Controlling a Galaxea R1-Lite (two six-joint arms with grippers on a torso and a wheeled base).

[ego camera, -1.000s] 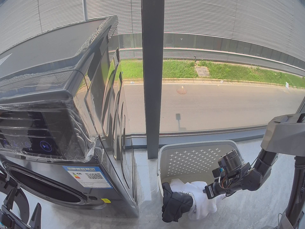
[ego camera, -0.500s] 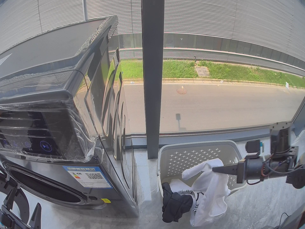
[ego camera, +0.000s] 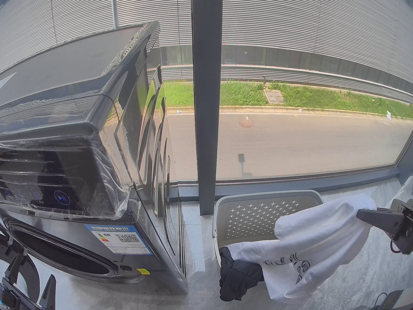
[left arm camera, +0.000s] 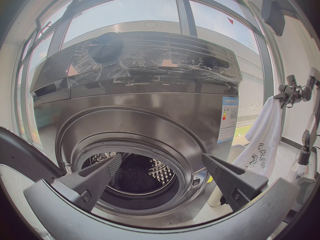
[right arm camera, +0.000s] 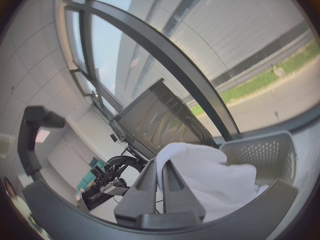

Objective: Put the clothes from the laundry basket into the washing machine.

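My right gripper (ego camera: pixel 365 214) is shut on a white T-shirt (ego camera: pixel 318 242), which hangs above the right side of the grey laundry basket (ego camera: pixel 258 214); its lower end still trails toward the basket's front. In the right wrist view the fingers (right arm camera: pixel 161 165) pinch the shirt's (right arm camera: pixel 206 174) top fold. A dark garment (ego camera: pixel 236 278) drapes over the basket's front rim. My left gripper (left arm camera: pixel 160 170) stands open before the washing machine's (left arm camera: pixel 150 94) open drum, where dark clothes (left arm camera: pixel 135 179) lie inside.
The washing machine (ego camera: pixel 86 151) stands left of the basket, its door swung open at the lower left. A dark window pillar (ego camera: pixel 206 95) rises behind the basket. Bare floor lies to the basket's right.
My right gripper rose from low in the basket and drew back to the right, lifting the white T-shirt up with it. The left gripper and dark garment stayed put.
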